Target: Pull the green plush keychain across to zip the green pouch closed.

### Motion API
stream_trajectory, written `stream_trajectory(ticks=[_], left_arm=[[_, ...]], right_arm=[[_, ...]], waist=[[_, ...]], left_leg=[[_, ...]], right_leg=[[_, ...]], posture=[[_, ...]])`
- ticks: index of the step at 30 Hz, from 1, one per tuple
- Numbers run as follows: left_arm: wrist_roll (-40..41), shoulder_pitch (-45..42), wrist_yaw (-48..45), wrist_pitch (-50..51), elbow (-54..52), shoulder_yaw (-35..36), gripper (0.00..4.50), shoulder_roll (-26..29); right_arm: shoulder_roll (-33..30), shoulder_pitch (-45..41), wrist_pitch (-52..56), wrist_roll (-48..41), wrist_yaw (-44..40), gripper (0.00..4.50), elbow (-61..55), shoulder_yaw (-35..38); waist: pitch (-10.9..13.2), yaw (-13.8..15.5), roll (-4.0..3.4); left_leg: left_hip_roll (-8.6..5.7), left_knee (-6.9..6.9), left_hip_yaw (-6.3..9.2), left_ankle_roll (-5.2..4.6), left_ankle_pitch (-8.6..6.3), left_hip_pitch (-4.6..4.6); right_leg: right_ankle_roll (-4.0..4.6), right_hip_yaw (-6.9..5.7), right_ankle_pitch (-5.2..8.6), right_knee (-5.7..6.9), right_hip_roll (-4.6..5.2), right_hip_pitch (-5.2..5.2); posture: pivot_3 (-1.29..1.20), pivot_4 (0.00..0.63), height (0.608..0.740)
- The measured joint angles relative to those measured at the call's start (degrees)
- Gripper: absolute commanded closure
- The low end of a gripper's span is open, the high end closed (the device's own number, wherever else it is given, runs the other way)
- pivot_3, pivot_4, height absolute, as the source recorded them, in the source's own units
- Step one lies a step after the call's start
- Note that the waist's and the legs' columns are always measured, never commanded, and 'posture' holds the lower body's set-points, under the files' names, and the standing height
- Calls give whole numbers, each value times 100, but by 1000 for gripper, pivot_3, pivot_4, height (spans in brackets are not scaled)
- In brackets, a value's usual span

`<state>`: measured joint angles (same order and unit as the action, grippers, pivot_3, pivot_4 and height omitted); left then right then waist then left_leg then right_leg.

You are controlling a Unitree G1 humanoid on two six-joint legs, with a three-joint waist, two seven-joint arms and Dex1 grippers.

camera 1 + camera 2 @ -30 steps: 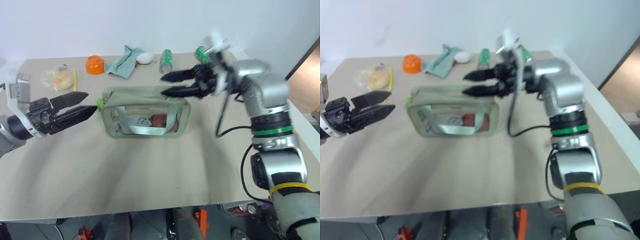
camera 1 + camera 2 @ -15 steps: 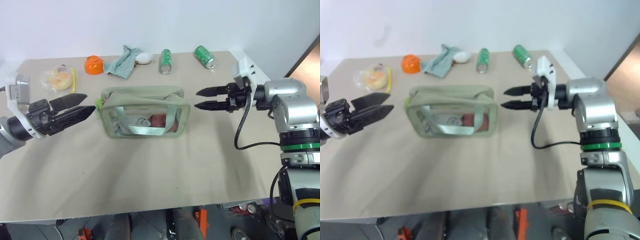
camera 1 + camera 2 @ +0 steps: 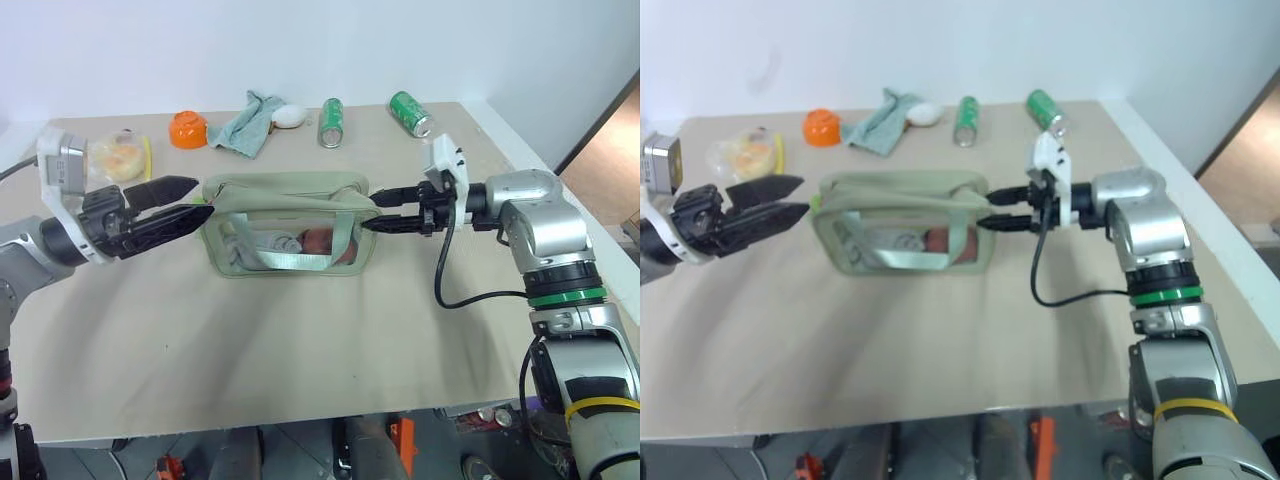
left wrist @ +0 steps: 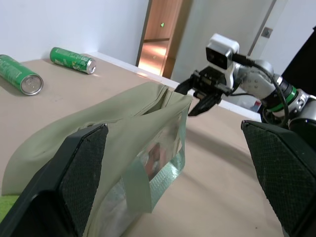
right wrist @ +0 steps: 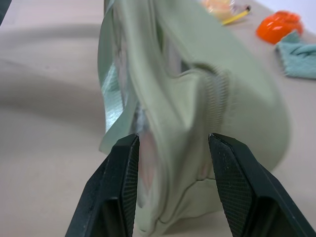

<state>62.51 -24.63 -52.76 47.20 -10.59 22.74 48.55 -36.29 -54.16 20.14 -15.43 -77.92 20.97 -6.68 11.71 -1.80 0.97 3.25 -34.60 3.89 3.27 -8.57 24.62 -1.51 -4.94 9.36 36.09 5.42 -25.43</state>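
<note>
Sage-green pouch [image 3: 290,222] at frame centre: right fingers [image 3: 372,212] straddle its end unclenched, left fingers [image 3: 196,198] spread by the keychain [image 4: 9,214]; next, brace and grab

The green pouch [image 3: 288,225] is seen to be made of smooth matt leather-like material, with a clear glossy plastic side panel and ribbed webbing handles. The table [image 3: 300,340] is covered in a smooth, matt beige surface. The soda cans [image 3: 331,122] are made of shiny metal. The rag [image 3: 247,122] is of soft crumpled cloth. The orange bowl [image 3: 189,128] appears as smooth glossy plastic. Textured matt black pads are seen on the fingers [image 5: 121,187].
</note>
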Motion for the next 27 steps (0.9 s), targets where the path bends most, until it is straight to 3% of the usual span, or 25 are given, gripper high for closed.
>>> stream_trajectory(ticks=[5,15,27], left_arm=[[-255,135,166,-159,129,3,0,-111],[-1053,409,946,-361,1017,48,0,-337],[-1104,498,1023,-225,1258,49,0,-656]], right_arm=[[69,2,-30,40,149,4445,52,-7],[73,59,-27,0,163,4480,52,-6],[89,119,-28,2,201,4480,49,-3]], waist=[[0,1,0],[1,0,2],[0,6,3]], left_leg=[[0,0,0,0,0,-1],[1,1,0,0,0,-4],[5,0,-1,0,0,-9]], right_leg=[[0,1,0,0,0,1],[0,2,0,1,-2,1],[0,3,-1,3,-5,5]], posture=[[0,150,740],[0,150,740],[0,150,740]])
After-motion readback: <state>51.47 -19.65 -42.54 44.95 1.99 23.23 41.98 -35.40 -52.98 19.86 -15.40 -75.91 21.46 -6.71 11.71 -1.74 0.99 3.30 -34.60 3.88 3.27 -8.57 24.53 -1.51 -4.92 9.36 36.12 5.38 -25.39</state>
